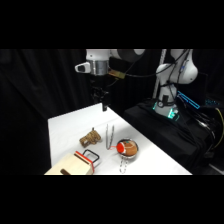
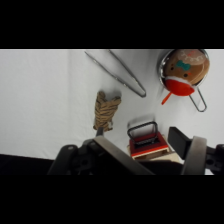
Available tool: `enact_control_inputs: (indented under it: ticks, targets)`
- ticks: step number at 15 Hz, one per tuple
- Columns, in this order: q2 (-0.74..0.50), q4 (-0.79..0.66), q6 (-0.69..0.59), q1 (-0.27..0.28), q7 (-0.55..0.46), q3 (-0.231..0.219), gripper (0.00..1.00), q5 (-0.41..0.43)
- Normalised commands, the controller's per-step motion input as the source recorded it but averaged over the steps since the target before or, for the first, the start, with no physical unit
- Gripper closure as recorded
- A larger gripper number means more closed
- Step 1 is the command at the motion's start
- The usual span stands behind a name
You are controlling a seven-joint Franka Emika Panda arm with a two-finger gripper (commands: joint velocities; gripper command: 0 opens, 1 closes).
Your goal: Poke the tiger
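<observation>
The tiger (image 1: pixel 91 137), a small brown-tan striped toy, lies on the white table (image 1: pixel 65 127) near its middle. In the wrist view the tiger (image 2: pixel 106 112) sits just above the left finger. My gripper (image 1: pixel 103 104) hangs high over the table's far end, well above and behind the tiger, touching nothing. The wrist view shows the gripper (image 2: pixel 155 152) open, its two fingers (image 2: pixel 194 152) apart with nothing between them.
Metal tongs (image 1: pixel 110 135) lie right of the tiger. A brown gingerbread-man toy with a red and white bottom (image 1: pixel 127 147) rests in a metal strainer (image 2: pixel 200 102). A tan box (image 1: pixel 72 166) with a red-black handle (image 1: pixel 90 156) stands at the front left edge.
</observation>
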Motion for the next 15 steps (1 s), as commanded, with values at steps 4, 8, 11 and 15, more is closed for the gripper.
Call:
enact_control_inputs:
  ticks: [4, 8, 11, 15]
  targets:
    - [0.11, 0.14, 0.02, -0.031, 0.06, 0.004, 0.00, -0.031]
    - [0.37, 0.47, 0.02, -0.059, 0.06, -0.024, 0.00, -0.022]
    - [0.45, 0.57, -0.04, -0.063, 0.05, -0.030, 0.00, 0.017]
    - [0.39, 0.44, -0.02, -0.063, 0.04, -0.021, 0.43, 0.047]
